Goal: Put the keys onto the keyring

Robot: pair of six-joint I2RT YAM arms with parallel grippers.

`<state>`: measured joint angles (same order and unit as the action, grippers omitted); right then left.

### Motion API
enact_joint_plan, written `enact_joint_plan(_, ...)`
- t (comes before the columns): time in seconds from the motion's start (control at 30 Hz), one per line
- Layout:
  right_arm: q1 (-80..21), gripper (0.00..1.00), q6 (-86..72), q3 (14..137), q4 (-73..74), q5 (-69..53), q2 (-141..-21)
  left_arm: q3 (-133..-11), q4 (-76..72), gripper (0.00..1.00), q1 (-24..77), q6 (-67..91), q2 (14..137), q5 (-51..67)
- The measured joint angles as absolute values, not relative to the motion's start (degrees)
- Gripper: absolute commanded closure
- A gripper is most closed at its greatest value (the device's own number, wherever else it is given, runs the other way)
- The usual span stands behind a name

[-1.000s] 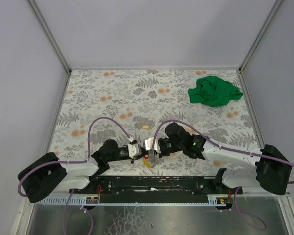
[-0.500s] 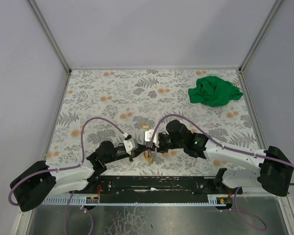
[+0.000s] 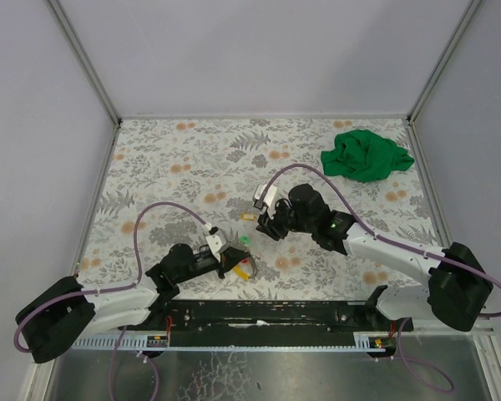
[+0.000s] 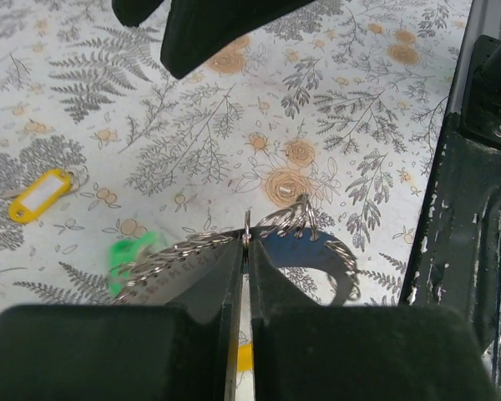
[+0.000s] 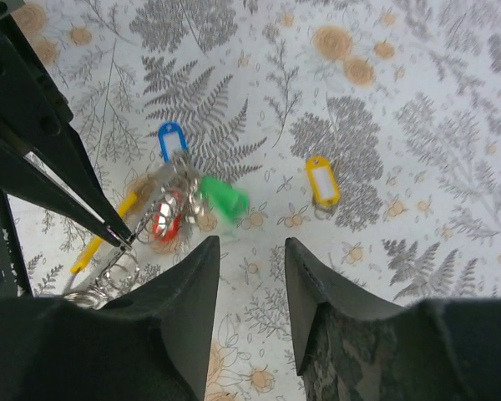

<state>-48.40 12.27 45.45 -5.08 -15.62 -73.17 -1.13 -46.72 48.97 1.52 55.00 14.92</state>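
The keyring (image 3: 245,269) is a silvery loop with small rings and blue (image 5: 171,138), red (image 5: 161,222) and yellow tags. My left gripper (image 3: 233,261) is shut on its wire, as the left wrist view shows with the jaws (image 4: 247,244) pinched on the keyring (image 4: 316,222). One of the keys, with a green tag (image 5: 224,198), lies blurred against the ring cluster; whether it is threaded I cannot tell. The key with the yellow tag (image 5: 322,180) lies loose on the table (image 3: 248,216). My right gripper (image 5: 250,251) hangs open and empty above them (image 3: 264,222).
A crumpled green cloth (image 3: 366,155) lies at the back right of the floral table. The black base rail (image 3: 259,313) runs along the near edge, close to the keyring. Grey walls close in the table on three sides.
The right gripper has opened and drawn back up and away from the keyring. The green key now shows beside the ring. The left gripper has shifted slightly left, still holding the ring.
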Motion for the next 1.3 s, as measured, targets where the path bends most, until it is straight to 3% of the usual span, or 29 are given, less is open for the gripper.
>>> enact_joint_plan(0.37,-48.40,0.55,9.26,44.31,-5.85,-15.00,-79.18,-1.21,-48.01,1.00,48.97,7.35,62.19,14.90)
enact_joint_plan(0.83,-45.60,0.52,8.10,55.72,-8.51,-9.19,-102.24,-0.49,-46.65,1.00,48.97,9.63,58.43,11.03)
enact_joint_plan(1.3,-42.00,0.69,-0.58,61.30,-7.16,-9.13,-108.71,-0.49,-46.15,1.00,48.97,9.61,57.89,9.93)
